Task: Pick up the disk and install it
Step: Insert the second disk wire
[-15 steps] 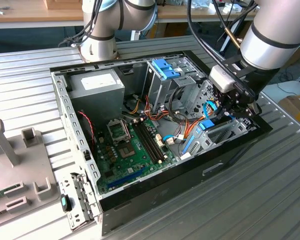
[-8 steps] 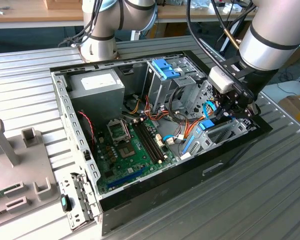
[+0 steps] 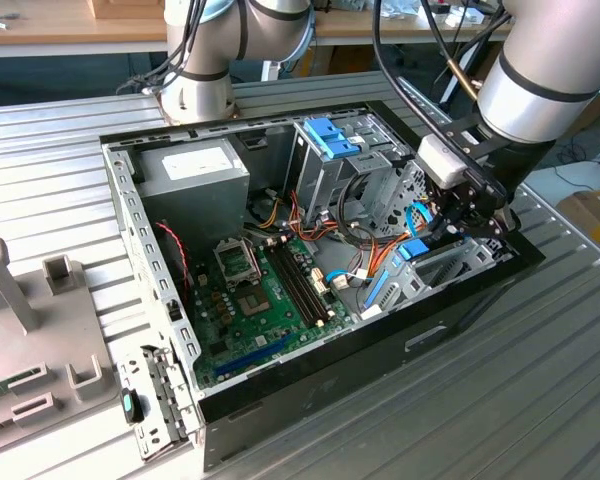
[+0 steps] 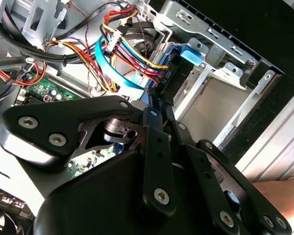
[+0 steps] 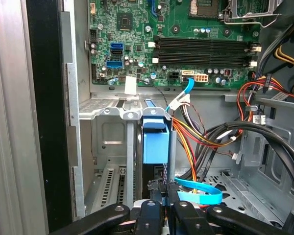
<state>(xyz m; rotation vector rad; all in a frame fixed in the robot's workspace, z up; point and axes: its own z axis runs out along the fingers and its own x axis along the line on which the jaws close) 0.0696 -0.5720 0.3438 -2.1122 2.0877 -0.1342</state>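
Observation:
The disk (image 5: 154, 147) stands on edge in a slot of the metal drive bay (image 5: 108, 142) at the open computer case's corner. Its light-blue rail faces up and its dark body sits below. In the exterior view the disk (image 3: 412, 250) lies at the case's right end, under the arm. My gripper (image 5: 161, 190) is shut on the disk's edge, one black finger on each side. The second wrist view shows the gripper (image 4: 157, 111) pinching the disk (image 4: 149, 95) right beside the cable plugs.
A green motherboard (image 3: 270, 290) fills the case floor. A grey power supply box (image 3: 195, 165) and a tall metal cage with a blue clip (image 3: 330, 140) stand at the back. Orange, yellow and blue cables (image 5: 201, 193) crowd beside the bay. A grey fixture (image 3: 20, 330) sits on the exterior view's left.

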